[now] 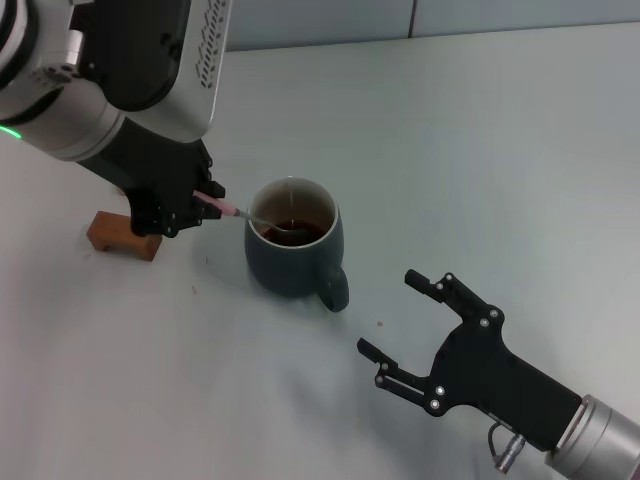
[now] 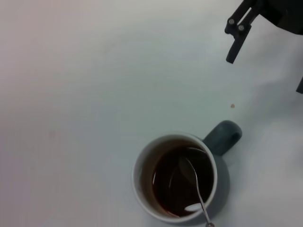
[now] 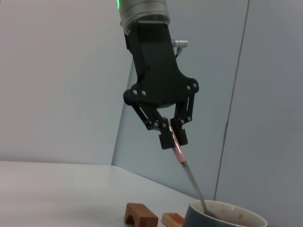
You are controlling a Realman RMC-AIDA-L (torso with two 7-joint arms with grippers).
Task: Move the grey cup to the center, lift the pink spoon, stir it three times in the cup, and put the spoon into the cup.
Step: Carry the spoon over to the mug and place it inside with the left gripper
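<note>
Landmark for this entry: the rounded dark grey-teal ceramic mug [image 1: 295, 250] with cream interior, standing upright on the pale desk [image 1: 480, 150], loop handle turned toward my right arm, dark brown liquid inside.

My left pincer [image 1: 205, 203] sits just beside the mug on its side away from the handle, closed on the pale pink handle of the slim spoon [image 1: 232, 211]. The spoon slants down over the rim — silver neck crossing the lip, bowl dipped in the liquid, as the left wrist view shows. I hold it by the far end of the handle, I judge so that my fingers stay outside the cup and the bowl has room to sweep round the inside wall. The right wrist view confirms the grip: both fingers pinch the pink handle, nothing else touched.

My right pincer [image 1: 418, 334] hovers near the mug on its handle side, apart from it, fingers spread wide and holding nothing. It reads as parked.

A brown wooden block [image 1: 122, 236] lies on the desk behind my left pincer, farther from the mug; the right wrist view shows a second small block beside it.

Judgement: stirring stage — spoon in the liquid, release into the cup not yet done.
</note>
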